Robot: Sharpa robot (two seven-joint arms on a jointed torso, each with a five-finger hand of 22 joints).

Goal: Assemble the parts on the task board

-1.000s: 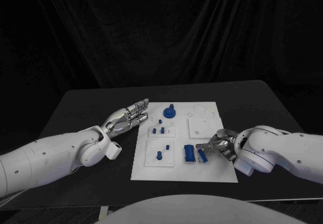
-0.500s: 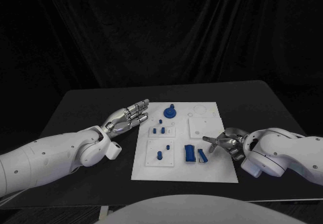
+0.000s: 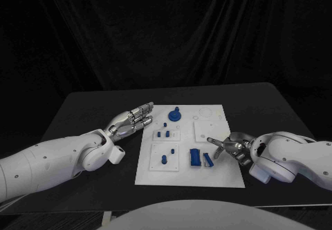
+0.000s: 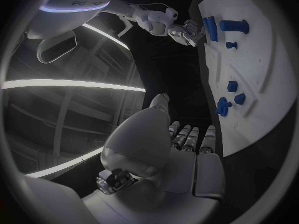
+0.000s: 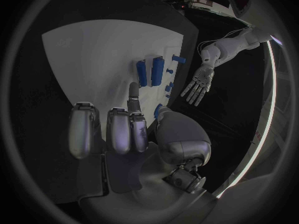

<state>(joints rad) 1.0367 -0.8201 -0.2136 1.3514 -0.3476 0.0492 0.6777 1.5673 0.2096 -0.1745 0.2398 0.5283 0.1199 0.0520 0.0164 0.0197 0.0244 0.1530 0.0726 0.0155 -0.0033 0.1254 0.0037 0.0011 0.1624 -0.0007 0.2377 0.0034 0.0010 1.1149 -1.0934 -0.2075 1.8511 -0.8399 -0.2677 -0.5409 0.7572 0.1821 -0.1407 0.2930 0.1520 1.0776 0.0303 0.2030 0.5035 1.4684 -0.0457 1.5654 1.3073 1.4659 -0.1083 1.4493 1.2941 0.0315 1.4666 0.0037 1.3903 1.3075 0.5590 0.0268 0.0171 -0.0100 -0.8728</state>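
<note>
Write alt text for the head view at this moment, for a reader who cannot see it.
A white task board lies mid-table with small blue parts on it. The right robot hand hovers at its right edge, index finger extended and the other fingers curled, holding nothing. The left robot hand is held flat and open beside its left edge.

Matt black table [image 3: 83, 108], smooth white plastic-looking task board [image 3: 214, 177], glossy blue plastic-looking parts [image 3: 195, 158], silvery metallic-looking left hand [image 3: 131, 120] and right hand [image 3: 231, 146], glossy white arm shells [image 3: 48, 165]

Blue parts [image 3: 195, 158] on the white task board [image 3: 207, 179], black table [image 3: 83, 108].
</note>
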